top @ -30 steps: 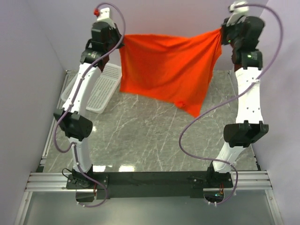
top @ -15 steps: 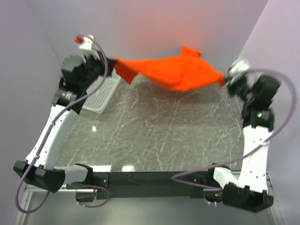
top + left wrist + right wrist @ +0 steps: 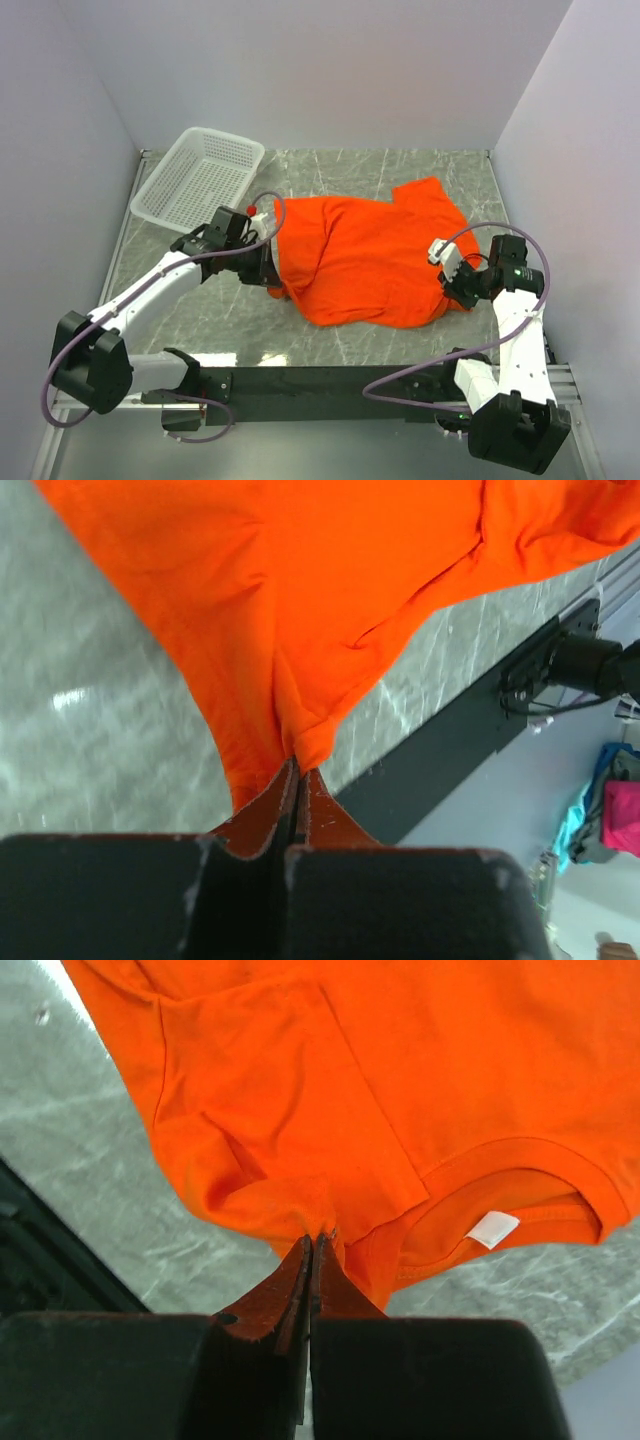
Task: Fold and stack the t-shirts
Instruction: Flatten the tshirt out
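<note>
Laying the plain orange-red short-sleeved cloth t-shirt (image 3: 365, 260) down on the grey marble-look table (image 3: 230, 320): that's what you're just finishing. A second ago you were holding it stretched up high between both arms, hanging like a curtain toward the far edge. Now it's lying across the middle of the table and reaching toward the right edge. It's mostly flat, with a crease running down its left part.

The left gripper (image 3: 298, 772) is pinching the shirt's left edge, with its fingers pressed together on the cloth, low by the table. The right gripper (image 3: 312, 1242) is doing the same on the right edge, just beside the collar (image 3: 550, 1210) with its white label (image 3: 494, 1228).

I'm reading this as the lay-out step ending. The shirt is getting spread ready for folding, with no fold made yet and nothing stacked. Both corners are needing a release before any fold.

The white plastic mesh basket (image 3: 160, 170) is sitting at the far left corner of the table. It's holding nothing and lying apart from the shirt.
</note>
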Available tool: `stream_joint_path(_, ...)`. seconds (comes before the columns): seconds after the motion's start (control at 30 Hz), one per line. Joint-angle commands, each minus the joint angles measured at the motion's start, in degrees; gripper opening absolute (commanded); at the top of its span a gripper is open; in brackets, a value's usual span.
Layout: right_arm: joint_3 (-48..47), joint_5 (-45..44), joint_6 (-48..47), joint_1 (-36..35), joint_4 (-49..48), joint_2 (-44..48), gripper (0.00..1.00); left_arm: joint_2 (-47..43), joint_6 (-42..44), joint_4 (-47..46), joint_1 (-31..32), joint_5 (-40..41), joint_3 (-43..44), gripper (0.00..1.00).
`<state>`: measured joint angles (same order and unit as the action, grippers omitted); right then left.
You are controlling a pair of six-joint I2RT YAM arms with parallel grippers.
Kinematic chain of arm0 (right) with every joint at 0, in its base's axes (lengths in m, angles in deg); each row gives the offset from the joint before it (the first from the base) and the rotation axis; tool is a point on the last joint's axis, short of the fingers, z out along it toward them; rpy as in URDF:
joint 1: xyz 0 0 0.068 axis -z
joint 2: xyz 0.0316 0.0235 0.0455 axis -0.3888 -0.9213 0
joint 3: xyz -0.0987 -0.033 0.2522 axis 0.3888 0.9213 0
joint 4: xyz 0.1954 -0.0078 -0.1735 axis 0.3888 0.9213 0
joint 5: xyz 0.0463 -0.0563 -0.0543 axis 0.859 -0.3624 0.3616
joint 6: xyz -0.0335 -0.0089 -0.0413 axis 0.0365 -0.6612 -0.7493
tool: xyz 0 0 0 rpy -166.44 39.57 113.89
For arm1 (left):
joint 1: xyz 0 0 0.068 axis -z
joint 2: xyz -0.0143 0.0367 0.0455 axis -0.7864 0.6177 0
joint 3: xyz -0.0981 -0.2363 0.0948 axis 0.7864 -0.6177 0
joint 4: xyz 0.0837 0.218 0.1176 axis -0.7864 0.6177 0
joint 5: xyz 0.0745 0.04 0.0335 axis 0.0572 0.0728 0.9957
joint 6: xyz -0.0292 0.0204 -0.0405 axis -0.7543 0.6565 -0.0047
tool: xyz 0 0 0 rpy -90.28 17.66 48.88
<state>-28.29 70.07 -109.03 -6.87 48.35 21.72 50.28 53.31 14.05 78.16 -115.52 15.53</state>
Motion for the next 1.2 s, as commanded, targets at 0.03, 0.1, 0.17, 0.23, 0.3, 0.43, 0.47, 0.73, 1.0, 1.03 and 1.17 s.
stream_joint_path(0.03, -2.98, -2.27, -7.61, 0.51, 8.88, 0.62, 0.00, -4.07, -2.55, 8.61, 0.24, 1.08, 0.56, 0.01)
stream_joint_path(0.1, -4.21, -2.54, -9.37, 0.60, 11.70, 0.62, 0.00, -4.60, -3.78, 12.03, 0.33, 5.29, 0.39, 0.01)
stream_joint_path(0.17, -4.92, -3.15, -10.43, 0.60, 13.46, 0.71, 0.00, -4.34, -5.63, 14.50, 0.41, 11.16, 0.21, 0.01)
stream_joint_path(0.23, -6.06, -3.85, -10.78, 0.60, 14.52, 0.88, 0.00, -3.72, -6.86, 17.75, 0.41, 13.91, 0.39, 0.01)
stream_joint_path(0.3, -7.64, -4.29, -10.79, 0.69, 15.49, 0.80, 0.26, -3.54, -7.04, 18.90, 0.41, 14.01, 0.82, 0.06)
stream_joint_path(0.43, -12.55, -2.46, -7.89, 0.69, 14.18, 0.36, 0.69, -6.70, -7.21, 20.14, 0.68, 17.78, 6.78, 0.60)
stream_joint_path(0.47, -13.44, -1.06, -5.71, 0.69, 12.26, 0.09, 0.73, -8.10, -7.04, 19.79, 0.76, 18.66, 8.28, 0.65)
stream_joint_path(0.73, -16.25, -4.46, 37.60, -1.15, -24.91, -17.54, 0.79, 0.30, -7.13, -1.37, 0.59, 22.00, 12.07, 0.76)
stream_joint_path(1.0, -35.83, -20.63, 62.68, -6.43, -36.01, -45.04, 0.73, 30.36, -3.53, -8.87, 0.41, 33.86, 32.87, 0.68)
stream_joint_path(1.03, -37.60, -21.08, 62.69, -6.43, -35.23, -47.26, 0.73, 34.64, -3.18, -8.52, 0.50, 35.01, 34.74, 0.67)
stream_joint_path(1.17, -44.20, -22.05, 61.82, -6.34, -33.74, -55.71, 0.73, 43.27, -1.86, -5.88, 0.06, 39.14, 43.09, 0.62)
